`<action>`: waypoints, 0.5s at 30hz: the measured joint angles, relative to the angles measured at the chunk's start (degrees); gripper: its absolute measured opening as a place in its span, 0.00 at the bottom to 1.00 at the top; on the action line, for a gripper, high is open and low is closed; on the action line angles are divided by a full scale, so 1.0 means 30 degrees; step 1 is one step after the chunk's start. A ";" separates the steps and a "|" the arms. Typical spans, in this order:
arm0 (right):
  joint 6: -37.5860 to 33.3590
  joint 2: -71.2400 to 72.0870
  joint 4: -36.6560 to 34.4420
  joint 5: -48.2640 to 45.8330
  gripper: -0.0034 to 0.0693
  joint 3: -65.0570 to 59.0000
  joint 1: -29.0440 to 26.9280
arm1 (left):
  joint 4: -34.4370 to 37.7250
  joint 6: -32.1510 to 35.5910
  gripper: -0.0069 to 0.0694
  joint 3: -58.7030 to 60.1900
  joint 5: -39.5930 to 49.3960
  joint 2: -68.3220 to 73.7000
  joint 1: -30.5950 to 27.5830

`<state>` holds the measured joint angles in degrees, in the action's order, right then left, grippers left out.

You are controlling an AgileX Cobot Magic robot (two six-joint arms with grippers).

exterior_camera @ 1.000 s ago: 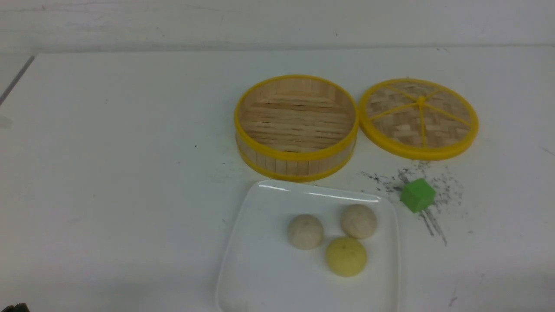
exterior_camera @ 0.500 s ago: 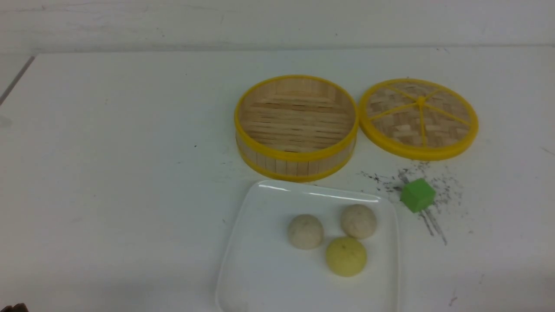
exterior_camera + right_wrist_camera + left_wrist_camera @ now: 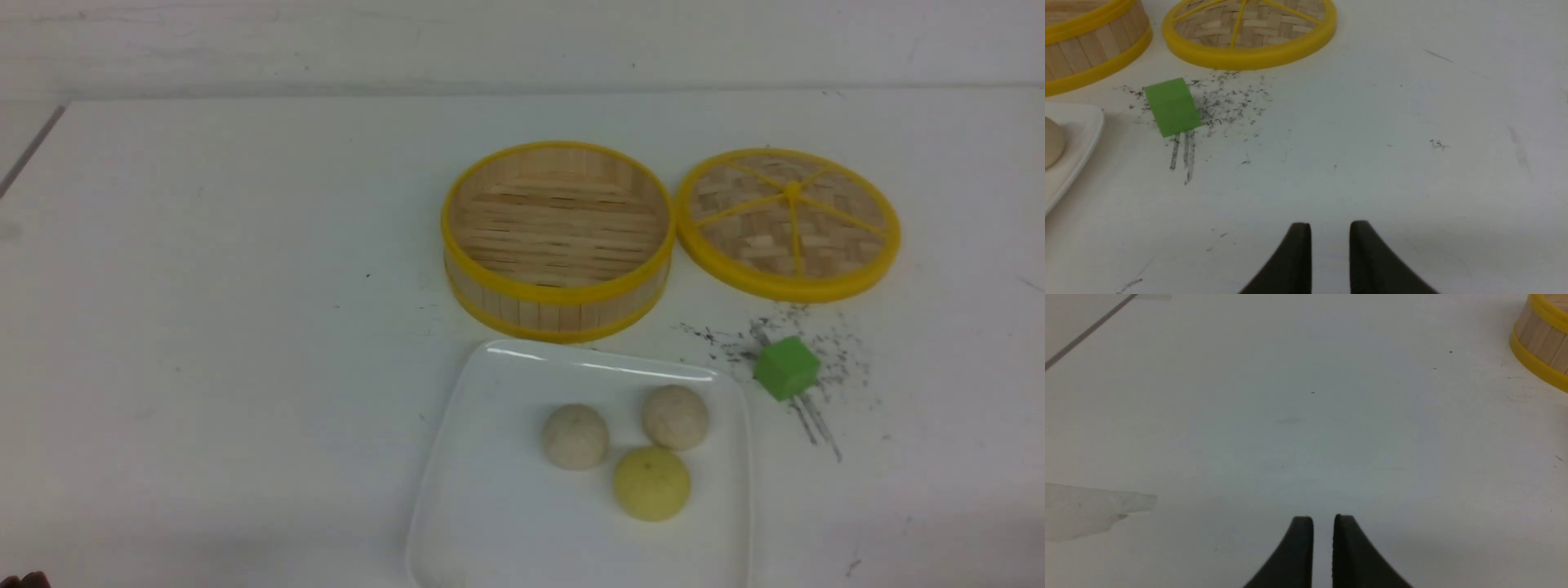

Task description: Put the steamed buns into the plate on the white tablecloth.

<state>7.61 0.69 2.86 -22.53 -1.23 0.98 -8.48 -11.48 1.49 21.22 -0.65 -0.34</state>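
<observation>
— Where are the buns (image 3: 575, 436)?

— Both on the plate (image 3: 490, 490), side by side but apart; one sits left of centre, the other (image 3: 675, 417) nearer the right rim; a yellow bun (image 3: 651, 483) lies just in front of them, close against both. The plate rests on the white cloth (image 3: 229, 327), just in front of the basket (image 3: 558, 238).

— Anything in the basket?

— Only its slatted floor shows; the lid (image 3: 789, 222) lies flat just to its right; a green cube (image 3: 786, 367) sits among black scuffs between lid and plate, touching neither.

— And the grippers?

— Neither holds anything. From its wrist camera, the left gripper (image 3: 1323, 522) hangs over bare cloth, fingertips a narrow slit apart; the basket's wall (image 3: 1541, 339) is only at the edge of that view. The right gripper (image 3: 1330, 229) has a slightly wider gap between its tips, nothing in it; it is over cloth well clear of the cube (image 3: 1172, 106), the lid (image 3: 1249, 30) beyond.
</observation>
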 joint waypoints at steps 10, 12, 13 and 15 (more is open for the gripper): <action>0.0000 0.0000 0.0000 0.0000 0.30 0.0000 0.0000 | -0.0036 0.0000 0.26 0.0000 0.0006 0.0000 0.0000; 0.0000 0.0000 0.0000 0.0000 0.31 0.0000 0.0000 | -0.0036 0.0000 0.26 0.0000 0.0006 0.0000 0.0000; 0.0000 0.0000 0.0000 0.0000 0.31 0.0000 0.0000 | -0.0036 0.0000 0.26 0.0000 0.0006 0.0000 0.0000; 0.0000 0.0000 0.0000 0.0000 0.31 0.0000 0.0000 | -0.0036 0.0000 0.26 0.0000 0.0006 0.0000 0.0000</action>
<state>7.61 0.69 2.86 -22.53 -1.23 0.98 -8.59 -11.48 1.49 21.23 -0.65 -0.34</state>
